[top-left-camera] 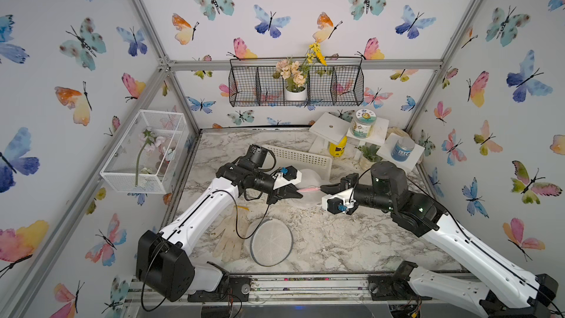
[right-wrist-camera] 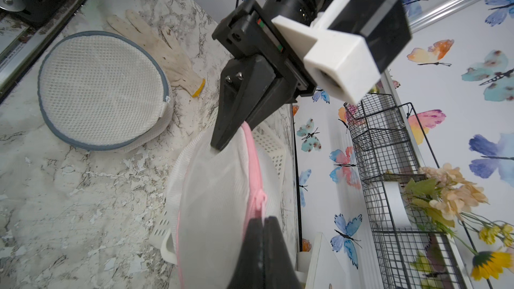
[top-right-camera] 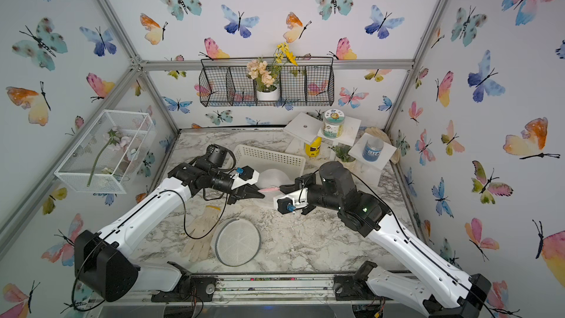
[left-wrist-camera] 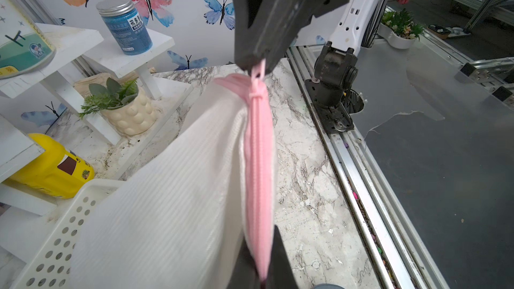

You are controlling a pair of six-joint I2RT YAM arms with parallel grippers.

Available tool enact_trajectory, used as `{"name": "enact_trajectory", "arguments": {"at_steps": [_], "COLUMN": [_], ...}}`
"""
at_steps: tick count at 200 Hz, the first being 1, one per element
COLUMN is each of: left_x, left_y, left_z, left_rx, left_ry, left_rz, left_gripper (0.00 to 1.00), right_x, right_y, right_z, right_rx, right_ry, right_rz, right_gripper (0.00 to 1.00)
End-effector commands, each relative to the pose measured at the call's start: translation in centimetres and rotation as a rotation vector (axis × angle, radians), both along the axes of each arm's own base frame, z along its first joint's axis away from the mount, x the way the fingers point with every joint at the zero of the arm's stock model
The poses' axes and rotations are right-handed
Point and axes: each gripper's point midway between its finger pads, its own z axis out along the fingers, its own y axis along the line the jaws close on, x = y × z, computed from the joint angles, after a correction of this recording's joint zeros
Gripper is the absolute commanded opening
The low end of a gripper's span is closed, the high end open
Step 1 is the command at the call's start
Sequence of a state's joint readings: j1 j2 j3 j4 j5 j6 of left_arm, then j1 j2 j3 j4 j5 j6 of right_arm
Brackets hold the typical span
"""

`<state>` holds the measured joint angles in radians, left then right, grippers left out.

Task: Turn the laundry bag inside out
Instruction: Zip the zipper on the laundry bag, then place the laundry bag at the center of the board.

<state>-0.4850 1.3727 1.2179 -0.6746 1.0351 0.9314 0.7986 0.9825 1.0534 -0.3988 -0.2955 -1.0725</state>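
Observation:
The laundry bag [left-wrist-camera: 167,190] is white mesh with a pink zipper [left-wrist-camera: 260,162]. It hangs stretched between both grippers above the middle of the marble table, and both top views show it [top-left-camera: 305,178] [top-right-camera: 270,178]. My left gripper [left-wrist-camera: 262,276] [top-left-camera: 301,194] is shut on one end of the zipper strip. My right gripper [right-wrist-camera: 262,223] [top-left-camera: 322,189] is shut on the pink zipper pull [left-wrist-camera: 257,72] at the other end. The zipper looks closed along its length. The bag's body droops toward the white basket.
A white perforated basket [top-left-camera: 301,157] sits just behind the bag. A round mesh bag with a grey rim [top-left-camera: 270,243] and a white glove [top-left-camera: 229,237] lie near the front. White stepped shelves [top-left-camera: 330,125] with jars, a yellow bottle [top-left-camera: 337,146] and a potted plant [top-left-camera: 368,154] stand at the back right.

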Motion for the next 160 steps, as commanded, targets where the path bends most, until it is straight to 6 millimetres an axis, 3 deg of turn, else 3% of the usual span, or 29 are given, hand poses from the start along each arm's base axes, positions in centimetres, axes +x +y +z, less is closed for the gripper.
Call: {"name": "enact_trajectory", "arguments": {"at_steps": [1, 39, 102, 160], "left_x": [-0.6, -1.5, -1.7, -1.6], "left_y": [0.8, 1.0, 0.9, 1.0], "left_z": [0.3, 2.3, 3.8, 4.3], "left_rx": [-0.001, -0.092, -0.168, -0.184], "left_ry": [0.047, 0.059, 0.070, 0.060], "left_rz": [0.029, 0.015, 0.028, 0.032], "left_gripper": [0.00, 0.00, 0.00, 0.00], "right_x": [0.7, 1.8, -0.6, -1.2], "right_y": [-2.5, -4.8, -5.8, -6.3], "right_z": [-1.3, -4.1, -6.6, -9.4], "right_rx": [-0.036, -0.075, -0.096, -0.154], "right_ry": [0.010, 0.014, 0.089, 0.117], "right_rz": [-0.141, -0.283, -0.237, -0.229], "right_gripper": [0.03, 0.03, 0.03, 0.03]}}
